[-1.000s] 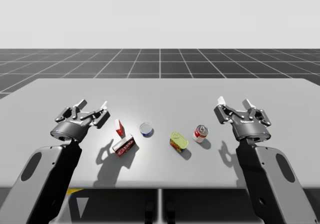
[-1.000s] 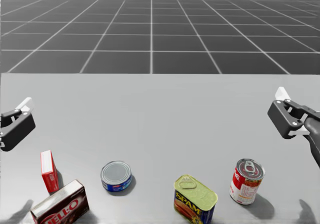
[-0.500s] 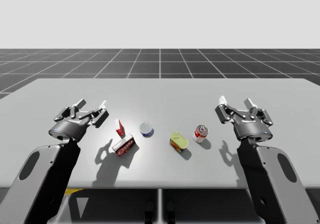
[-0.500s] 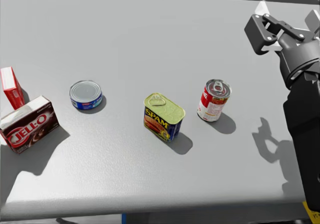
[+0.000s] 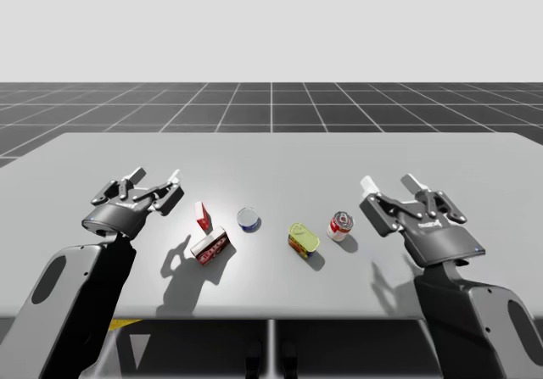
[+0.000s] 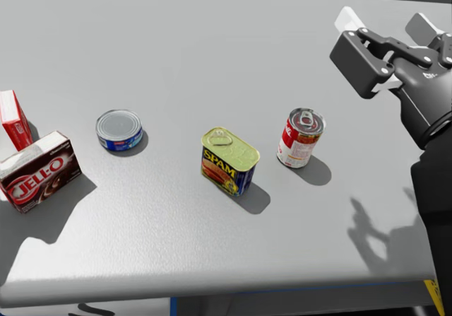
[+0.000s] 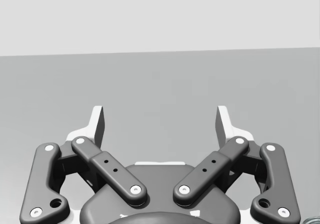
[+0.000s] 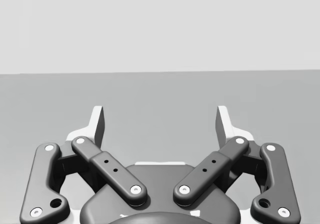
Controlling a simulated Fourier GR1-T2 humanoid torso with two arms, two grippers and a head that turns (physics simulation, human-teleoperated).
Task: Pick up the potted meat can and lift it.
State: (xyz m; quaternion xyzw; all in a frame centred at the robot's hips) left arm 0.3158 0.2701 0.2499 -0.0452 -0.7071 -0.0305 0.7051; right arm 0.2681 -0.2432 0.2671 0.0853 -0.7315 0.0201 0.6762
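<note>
Jaws spread, my right gripper (image 5: 389, 181) hovers clear of the potted meat can (image 5: 302, 239).

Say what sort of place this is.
Probably a simulated grasping test bench, not a real room: a grey table on a dark grid floor, with the potted meat can and a flat blue can set out.

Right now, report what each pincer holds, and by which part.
Nothing. My left pincer and right pincer are both open and empty; the potted meat can stands untouched.
</note>
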